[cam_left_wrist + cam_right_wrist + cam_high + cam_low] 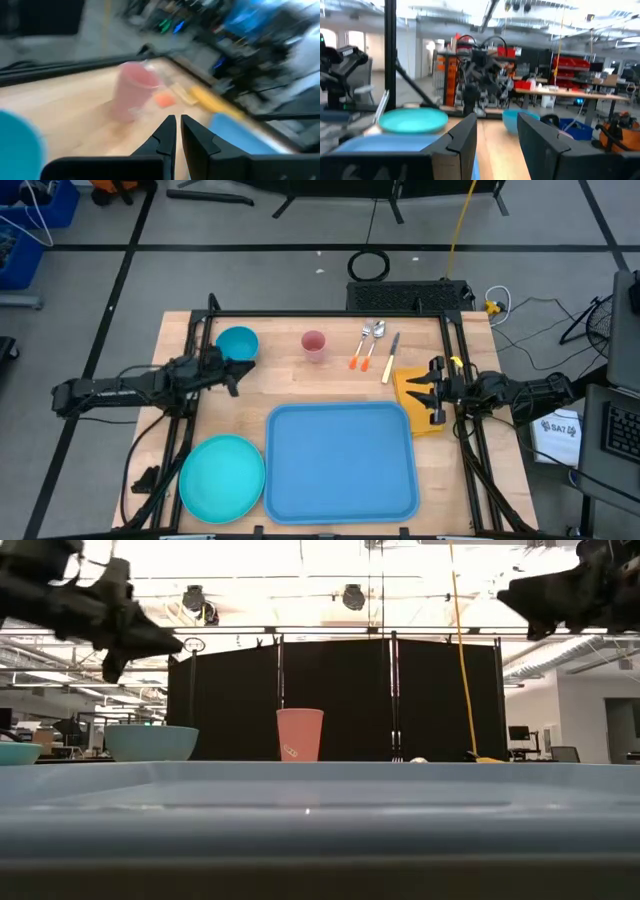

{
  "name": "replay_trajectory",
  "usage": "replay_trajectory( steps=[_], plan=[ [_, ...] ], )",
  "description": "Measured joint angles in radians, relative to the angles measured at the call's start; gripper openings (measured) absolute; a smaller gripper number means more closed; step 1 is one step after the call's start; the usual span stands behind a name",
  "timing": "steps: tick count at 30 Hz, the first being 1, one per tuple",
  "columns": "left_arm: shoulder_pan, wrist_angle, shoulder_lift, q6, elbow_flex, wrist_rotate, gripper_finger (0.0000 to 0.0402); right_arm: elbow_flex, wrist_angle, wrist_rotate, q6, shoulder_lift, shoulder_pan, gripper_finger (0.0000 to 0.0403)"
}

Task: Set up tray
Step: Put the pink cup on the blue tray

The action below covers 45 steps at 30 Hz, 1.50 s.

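— Where do we find the tray (340, 463)?

— It lies flat on the tabletop (285, 375) at the near edge, empty, with the round plate (221, 477) just beside it on the left. In the low view its rim fills the whole foreground.

— And behind it?

— We see a blue bowl (237, 343), a pink cup (314, 345) standing upright, and a spoon and fork with orange handles (362, 346) along the far side. A yellow cloth (414, 396) sits near the tray's far right corner.

— What about our arms?

— Our left claw (235, 372) hangs above the tabletop just beside the bowl, its fingers (162, 138) pressed almost together, pinching nothing. Our right claw (436, 397) hovers over the yellow cloth, its fingers (462, 137) spread apart and empty.
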Motion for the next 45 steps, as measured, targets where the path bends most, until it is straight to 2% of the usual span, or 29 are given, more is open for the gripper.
replay_trajectory(
  steps=[3, 5, 12, 15, 19, 24, 29, 35, 45],
  plan=[
    [0.077, -0.122, 0.162, -0.012, 0.151, 0.003, 0.0028, 0.0, 0.043, 0.003, 0.006, 0.0, 0.0, 0.013],
    [0.134, -0.154, 0.282, -0.022, 0.238, 0.046, 0.0028, 0.0, 0.042, 0.022, 0.006, 0.0, 0.0, 0.013],
    [0.346, -0.193, 0.725, -0.03, 0.532, 0.398, 0.0028, 0.0, 0.029, 0.127, 0.044, 0.0, 0.0, 0.013],
    [0.4, -0.295, 0.869, 0.005, 0.671, 0.471, 0.003, 0.0, 0.017, 0.131, 0.039, 0.0, 0.0, 0.013],
    [0.425, -0.425, 1.018, 0.043, 0.841, 0.469, 0.0058, 0.0, 0.02, 0.131, 0.017, 0.0, 0.0, 0.013],
    [0.425, -0.57, 1.164, 0.04, 1.032, 0.454, 0.0126, 0.0, 0.021, 0.131, -0.006, 0.0, 0.0, 0.013],
    [0.404, -0.649, 1.259, 0.017, 1.123, 0.394, 0.0172, 0.0, 0.034, 0.132, -0.05, 0.0, 0.0, 0.013],
    [0.384, -0.666, 1.343, -0.022, 1.131, 0.367, 0.0169, 0.0, 0.041, 0.131, -0.057, 0.0, 0.0, 0.013],
    [0.369, -0.64, 1.399, -0.053, 1.132, 0.307, 0.0144, 0.0, 0.044, 0.131, -0.057, 0.0, 0.0, 0.013]
  ],
)
